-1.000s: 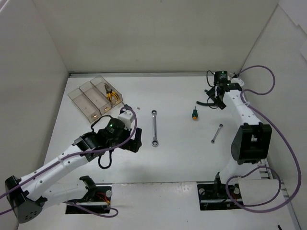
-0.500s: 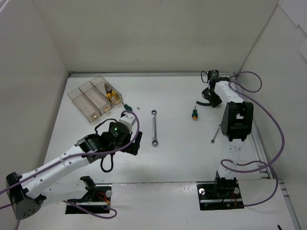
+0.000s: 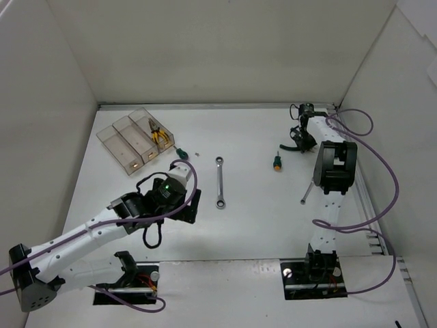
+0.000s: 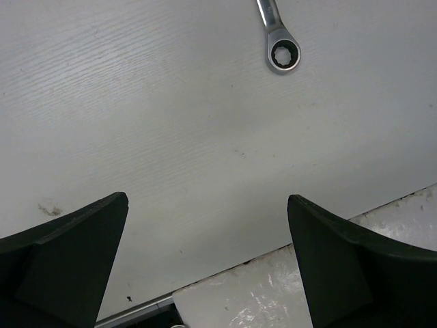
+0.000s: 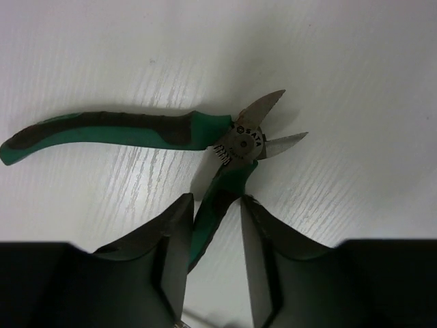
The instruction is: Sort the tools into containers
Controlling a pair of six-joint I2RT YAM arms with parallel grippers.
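While the left gripper point(image 4: 208, 198) hangs high nearest the arm bases, its jaws are spread fully apart with nothing between them, and only bare white table point(image 3: 259, 225) lies under it. Just beyond its fingertips, the wrist view shows the ring end of the long wrench point(image 3: 220, 182), which lies lengthwise near the middle of the table. Off to the right, a small wrench point(image 3: 308, 190) lies beside the right arm's upright link.

Farther back, an orange-and-green stubby screwdriver point(image 3: 276, 162) lies alone in the right half. A green-handled screwdriver point(image 3: 180, 152) lies near the right side of the containers point(image 3: 115, 142) — three clear bins in a diagonal row at the far left. The yellow-handled pliers point(image 3: 159, 134) lie in the rightmost bin.

At the far right corner, the right gripper point(image 5: 216, 205) points down over the green-handled pliers point(image 5: 136, 130). They lie flat on the table, handles splayed and cutting blades parted. One handle runs between the two fingers point(image 5: 171, 253), which bracket it closely — whether they actually pinch it I cannot tell.
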